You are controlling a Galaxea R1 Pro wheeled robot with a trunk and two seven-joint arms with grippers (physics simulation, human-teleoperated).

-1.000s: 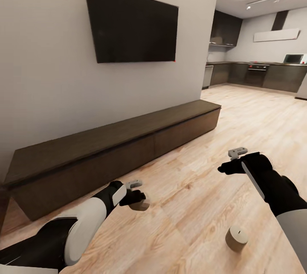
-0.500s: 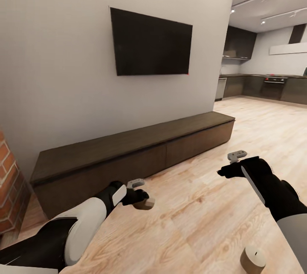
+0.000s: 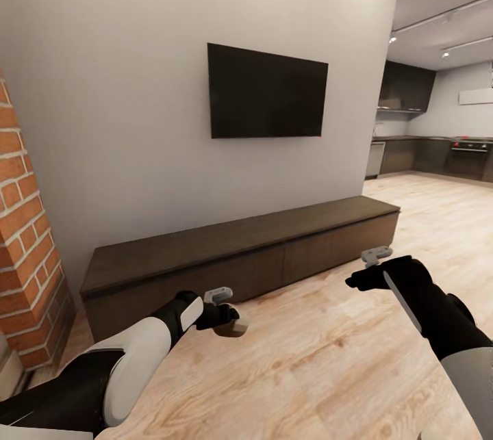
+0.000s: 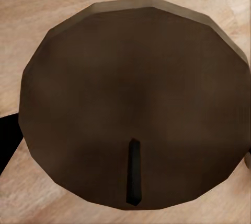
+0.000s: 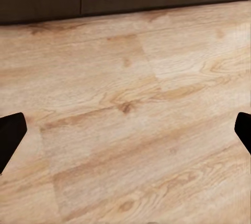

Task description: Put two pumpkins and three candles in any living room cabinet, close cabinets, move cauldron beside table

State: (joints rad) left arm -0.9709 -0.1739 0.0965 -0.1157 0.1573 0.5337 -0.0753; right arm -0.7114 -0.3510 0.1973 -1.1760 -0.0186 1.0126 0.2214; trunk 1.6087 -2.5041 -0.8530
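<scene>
left end effector [image 3: 229, 320] grips round matte candle [image 4: 130, 104] over woodgrain floor [image 3: 329, 365].

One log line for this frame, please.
left gripper: shut on candle | right gripper: open, empty, over floor | cabinet: ahead, doors closed

left pincer [image 3: 229, 320] hides part of the candle [image 3: 231, 328].

My left arm reaches low and forward, its left gripper [image 3: 229, 320] clamped on a candle [image 4: 133, 104]. My right arm is raised higher on the right, the right gripper [image 3: 357, 281] pointing left with its fingers spread wide, holding nothing.
</scene>
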